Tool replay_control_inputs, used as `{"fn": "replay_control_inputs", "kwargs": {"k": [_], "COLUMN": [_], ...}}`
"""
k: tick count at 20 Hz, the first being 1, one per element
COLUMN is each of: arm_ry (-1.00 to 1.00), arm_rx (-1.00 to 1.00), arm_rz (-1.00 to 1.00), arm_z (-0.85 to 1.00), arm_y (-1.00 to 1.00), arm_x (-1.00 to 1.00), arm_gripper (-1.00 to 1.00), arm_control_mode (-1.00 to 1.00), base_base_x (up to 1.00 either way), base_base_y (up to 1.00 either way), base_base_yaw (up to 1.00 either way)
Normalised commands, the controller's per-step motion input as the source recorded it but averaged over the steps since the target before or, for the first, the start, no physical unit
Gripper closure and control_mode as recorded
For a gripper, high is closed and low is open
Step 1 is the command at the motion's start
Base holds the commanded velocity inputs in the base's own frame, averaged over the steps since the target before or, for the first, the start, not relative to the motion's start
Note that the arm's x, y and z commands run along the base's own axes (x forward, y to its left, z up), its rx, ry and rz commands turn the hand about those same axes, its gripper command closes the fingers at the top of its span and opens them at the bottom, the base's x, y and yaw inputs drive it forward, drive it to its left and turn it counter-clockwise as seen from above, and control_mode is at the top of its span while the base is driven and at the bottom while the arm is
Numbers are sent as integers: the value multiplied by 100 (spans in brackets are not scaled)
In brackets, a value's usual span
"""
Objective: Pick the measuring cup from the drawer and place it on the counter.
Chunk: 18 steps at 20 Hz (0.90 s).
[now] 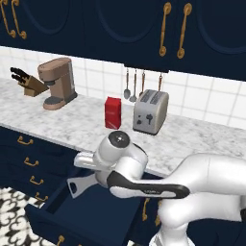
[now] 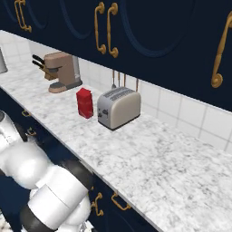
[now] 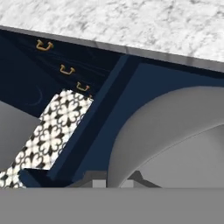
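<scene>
The measuring cup [image 1: 75,186] hangs in my hand above the open drawer [image 1: 91,216]; its flat grey handle with the hole points left and down. In the hand view its round grey bowl [image 3: 175,144] looms large at the right, right at my gripper [image 3: 116,179], which is shut on it. The drawer's navy inside [image 3: 131,100] lies beneath the cup. The marbled counter [image 1: 72,125] runs just behind the drawer, and its thick edge crosses the top of the hand view [image 3: 131,22]. My fingers are hidden behind the wrist in the left base view.
On the counter [image 2: 158,158] stand a toaster [image 1: 150,111], a red box [image 1: 113,113], a coffee machine [image 1: 57,82] and a knife block [image 1: 29,82]. Utensils [image 1: 134,84] hang on the tiled wall. Narrower drawers [image 1: 29,163] sit left of the open one, over patterned floor [image 1: 12,216].
</scene>
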Motion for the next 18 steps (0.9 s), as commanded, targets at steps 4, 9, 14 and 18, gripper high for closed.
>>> {"fn": "replay_control_inputs", "kwargs": {"k": [4,9,14,18], "arm_ry": [5,3,3,0], "arm_rx": [-17,-10,-5,0], "arm_rz": [-17,-16,-10,-5], "arm_z": [29,9,0,-9], "arm_y": [-88,-100,-87,-80], "arm_x": [23,50,80,76], "arm_gripper": [100,100,100,100], "arm_control_mode": [-100,-100,-100,-100], "base_base_x": [0,0,0,0], "base_base_y": [0,0,0,0], "base_base_yaw": [0,0,0,0]}}
